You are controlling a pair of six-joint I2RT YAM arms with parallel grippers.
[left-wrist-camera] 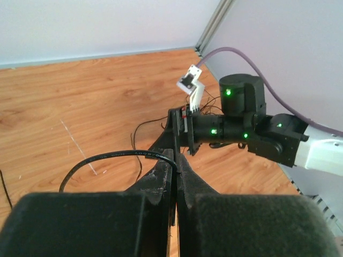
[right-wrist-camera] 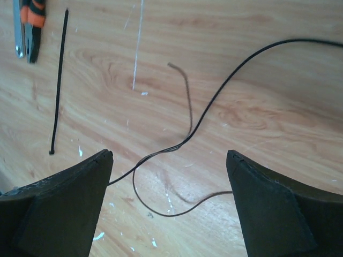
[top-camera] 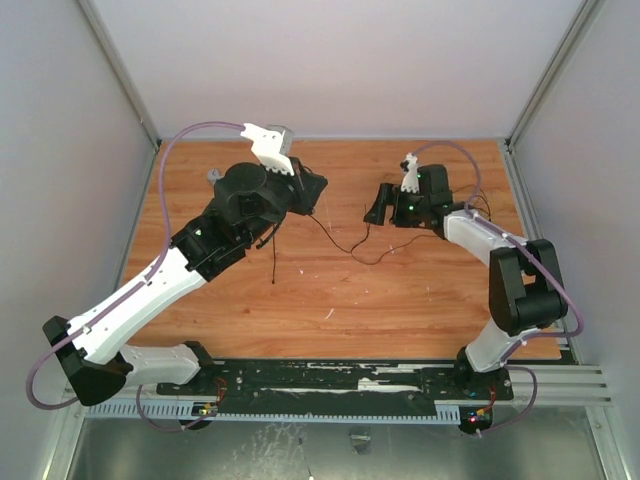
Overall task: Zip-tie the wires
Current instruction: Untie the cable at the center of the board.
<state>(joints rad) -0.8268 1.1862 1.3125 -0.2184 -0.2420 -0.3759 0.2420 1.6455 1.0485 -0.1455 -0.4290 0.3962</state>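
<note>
A: Which step?
B: Gathering, I'd say. Left gripper [left-wrist-camera: 175,160] pinches the thin black wire; right gripper [right-wrist-camera: 169,154] hangs spread wide over the wires.
A: Next?
B: Probably bundling them; the stiff black plastic zip tie [right-wrist-camera: 59,80] lies nearby, untouched.

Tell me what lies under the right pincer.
Under the open right pincer, the wires loop across the wooden table between its fingers. The zip tie lies apart, off to one side. Where the wires pass behind the fingers is hidden.
</note>
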